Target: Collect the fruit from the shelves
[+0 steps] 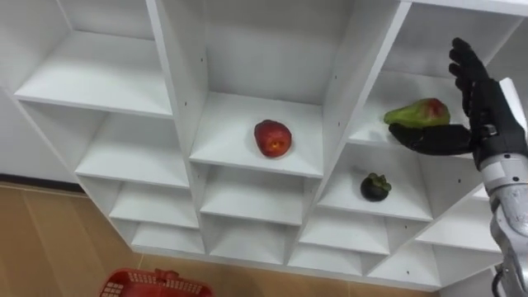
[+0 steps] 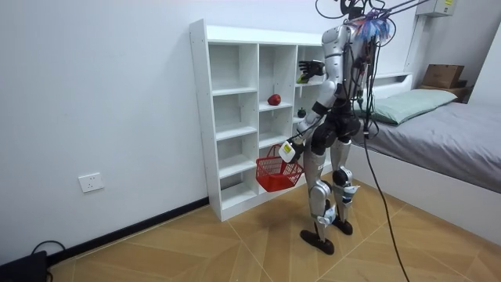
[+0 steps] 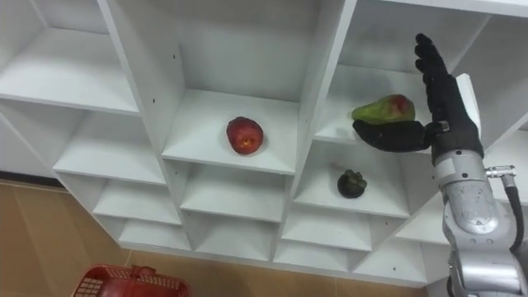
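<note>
Now: right hand [image 1: 491, 111] is raised at the closet's [image 1: 177, 99] right column, fingers straight and upward, thumb splayed beneath the mango [image 1: 419, 111] on its shelf, not pinching. Apple [image 1: 272, 138] sits in the closet's middle column, mangosteen [image 1: 375, 186] one shelf below the mango. Left hand [image 2: 291, 149] carries the red basket [image 1: 153, 285] before the closet; grip cannot be told.

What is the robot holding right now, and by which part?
The left hand carries the red basket by its handle. The right hand is open at the mango, not gripping it.
</note>
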Robot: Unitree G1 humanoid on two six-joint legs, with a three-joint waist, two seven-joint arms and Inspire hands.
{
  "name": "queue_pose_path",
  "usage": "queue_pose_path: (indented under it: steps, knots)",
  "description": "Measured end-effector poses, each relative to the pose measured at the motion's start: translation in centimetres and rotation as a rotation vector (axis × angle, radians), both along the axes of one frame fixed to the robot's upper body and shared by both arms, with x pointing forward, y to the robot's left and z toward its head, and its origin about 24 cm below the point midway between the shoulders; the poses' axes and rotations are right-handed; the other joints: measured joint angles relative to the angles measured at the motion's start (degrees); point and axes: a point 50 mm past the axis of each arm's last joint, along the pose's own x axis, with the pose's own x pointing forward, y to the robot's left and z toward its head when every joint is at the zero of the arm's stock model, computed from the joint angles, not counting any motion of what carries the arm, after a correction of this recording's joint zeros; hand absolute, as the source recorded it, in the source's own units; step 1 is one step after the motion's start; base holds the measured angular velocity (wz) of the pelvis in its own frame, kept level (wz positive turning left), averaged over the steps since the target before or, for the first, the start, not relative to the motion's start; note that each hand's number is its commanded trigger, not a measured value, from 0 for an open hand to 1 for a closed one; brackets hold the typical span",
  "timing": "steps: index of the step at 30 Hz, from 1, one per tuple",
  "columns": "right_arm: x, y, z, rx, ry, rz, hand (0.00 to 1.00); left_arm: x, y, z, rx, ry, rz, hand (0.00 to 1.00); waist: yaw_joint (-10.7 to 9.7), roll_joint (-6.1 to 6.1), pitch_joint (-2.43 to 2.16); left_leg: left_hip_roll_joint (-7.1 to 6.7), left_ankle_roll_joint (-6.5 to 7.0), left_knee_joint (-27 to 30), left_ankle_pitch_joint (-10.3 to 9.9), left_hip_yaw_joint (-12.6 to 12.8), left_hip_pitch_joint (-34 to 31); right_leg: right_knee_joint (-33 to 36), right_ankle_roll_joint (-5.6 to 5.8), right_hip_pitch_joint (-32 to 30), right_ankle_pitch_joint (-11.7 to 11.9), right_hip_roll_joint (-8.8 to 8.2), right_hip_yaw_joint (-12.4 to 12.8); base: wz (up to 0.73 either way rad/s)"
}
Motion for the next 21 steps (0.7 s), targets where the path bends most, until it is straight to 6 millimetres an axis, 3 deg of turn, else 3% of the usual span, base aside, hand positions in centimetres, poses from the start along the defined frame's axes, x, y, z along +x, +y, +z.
queue_pose_path:
  steps: [8,21]
  knots:
    - [-0.2,-0.6,-1.7,-0.025,0.105,-0.015,0.00,0.0,0.1,-0.1,0.000,0.014,0.005,1.00,0.02,-0.06,-0.04,-0.02,0.00,0.13,0.00,-0.21,0.02,0.01,0.00,0.21,0.00,-0.04,-0.15,0.00]
    - [0.3,-1.4,-2.9,-0.002,0.178,-0.028,0.00,-0.1,0.4,0.0,-0.003,0.027,-0.010,1.00,-0.64,-0.23,-0.14,-0.17,0.06,0.52,0.03,-0.45,-0.01,-0.06,0.00,0.49,0.00,-0.21,-0.42,0.00]
